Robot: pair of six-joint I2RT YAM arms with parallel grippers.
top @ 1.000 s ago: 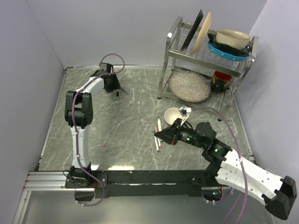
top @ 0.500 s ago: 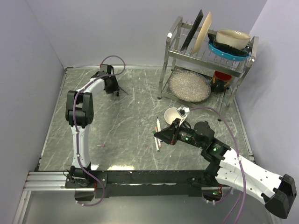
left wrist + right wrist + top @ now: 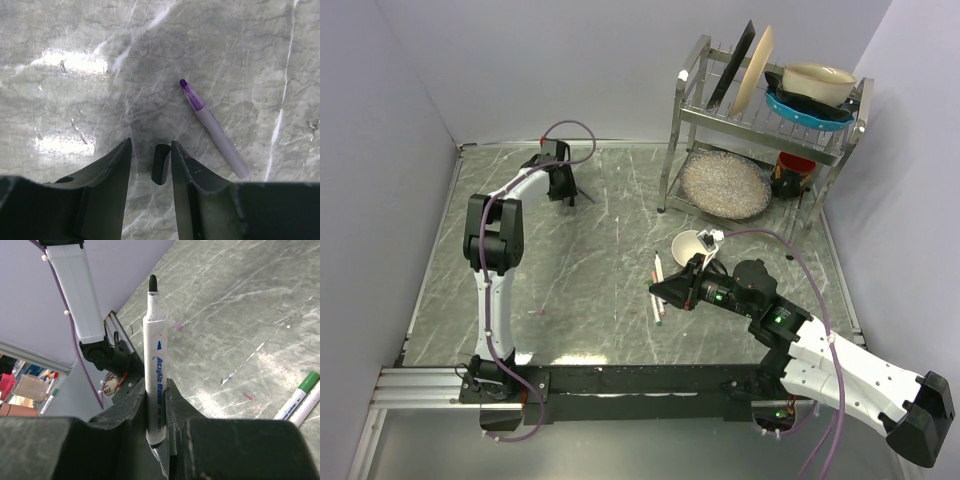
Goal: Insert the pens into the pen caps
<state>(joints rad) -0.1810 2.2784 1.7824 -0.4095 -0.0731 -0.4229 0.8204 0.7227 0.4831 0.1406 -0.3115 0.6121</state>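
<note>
The black pen (image 3: 154, 365) is clamped low on its barrel between the fingers of your right gripper (image 3: 156, 392). Its barrel is white with blue writing, and the bare black tip points away from the wrist. Your right arm stretches well above the table (image 3: 590, 260). The gripper is near the middle of it, just beside two pens (image 3: 659, 268) lying there and near a white cup (image 3: 691, 244). The right wrist view shows the green pen (image 3: 301, 389) at its edge and a small pink piece (image 3: 177, 326) farther away.

Your left arm reaches to the far side, with the left gripper (image 3: 151, 146) pointing down. Its fingers stand a little apart around the black cap (image 3: 161, 164), which is close to one finger, with a gap to the other. The left wrist view shows this cap. The purple pen (image 3: 215, 131) lies uncapped near it.
</note>
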